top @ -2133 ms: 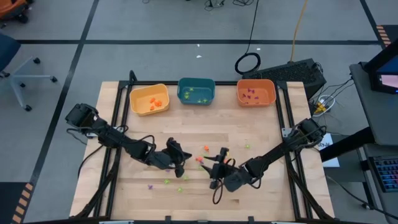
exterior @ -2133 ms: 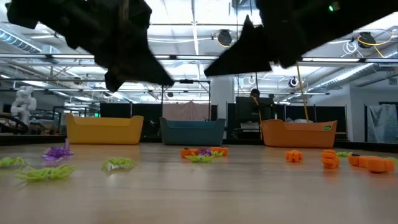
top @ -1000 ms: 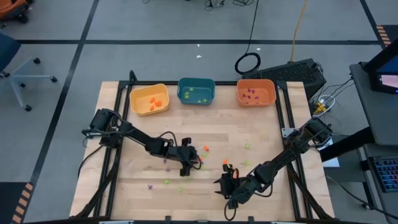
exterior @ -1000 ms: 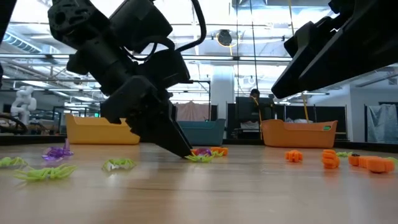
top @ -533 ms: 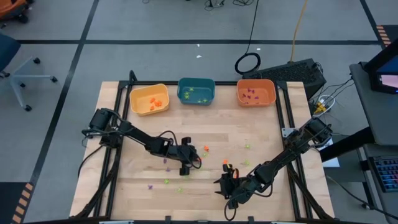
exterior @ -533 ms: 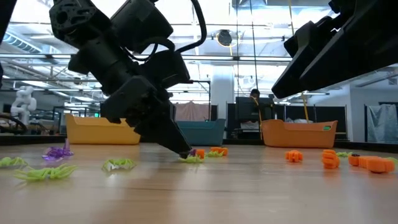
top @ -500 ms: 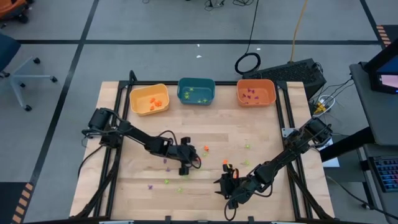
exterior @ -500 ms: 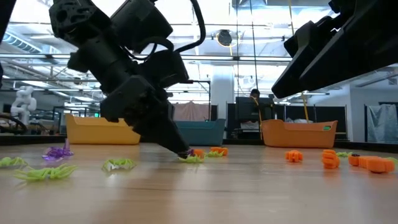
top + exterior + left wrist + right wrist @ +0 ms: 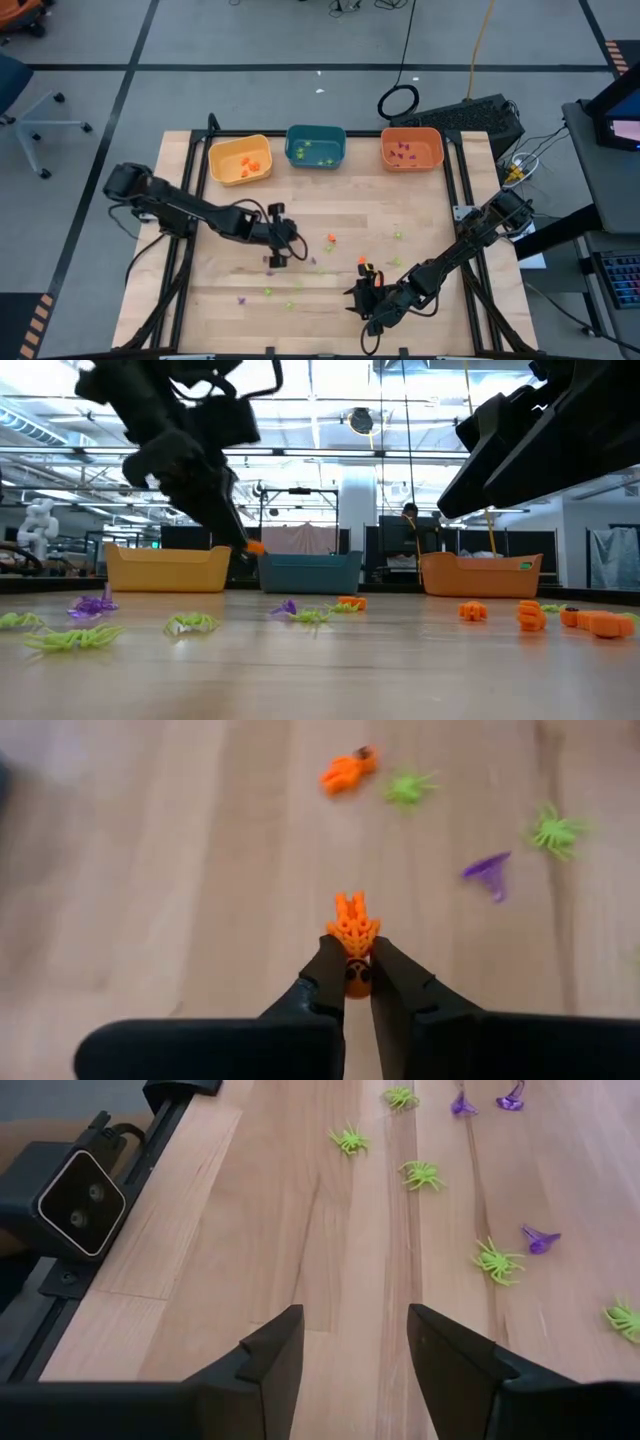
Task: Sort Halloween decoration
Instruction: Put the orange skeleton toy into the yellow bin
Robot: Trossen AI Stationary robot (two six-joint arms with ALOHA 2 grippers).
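My left gripper (image 9: 348, 963) is shut on a small orange trinket (image 9: 353, 932) and hangs above the table's middle (image 9: 281, 240); the low view shows the trinket (image 9: 255, 547) well above the wood. Loose orange, light-green and purple trinkets lie flat on the table (image 9: 331, 237) (image 9: 310, 615) (image 9: 497, 1263). My right gripper (image 9: 352, 1320) is open and waits near the table's near edge (image 9: 362, 293), above bare wood and touching nothing. My left gripper pinches the orange trinket by its rounded end (image 9: 355, 970) between the two fingertips (image 9: 328, 960). The ribbed rest of the trinket sticks out past the tips. The fingers slant downward from above, and the trinket is lifted clear of the table.
Three bins stand along the far edge: yellow (image 9: 240, 160), teal (image 9: 315, 147) and orange (image 9: 411, 148), each with a few trinkets inside. Black rails (image 9: 192, 190) run along the table's left and right sides. A camera block (image 9: 80, 1200) sits at the near edge.
My left gripper, which had its tips down among the trinkets at the table's middle, has risen and drawn back toward the left and far side, carrying the orange trinket clear of the table. A purple and a green trinket stay where it was. My right arm moved toward the near edge and a little down.
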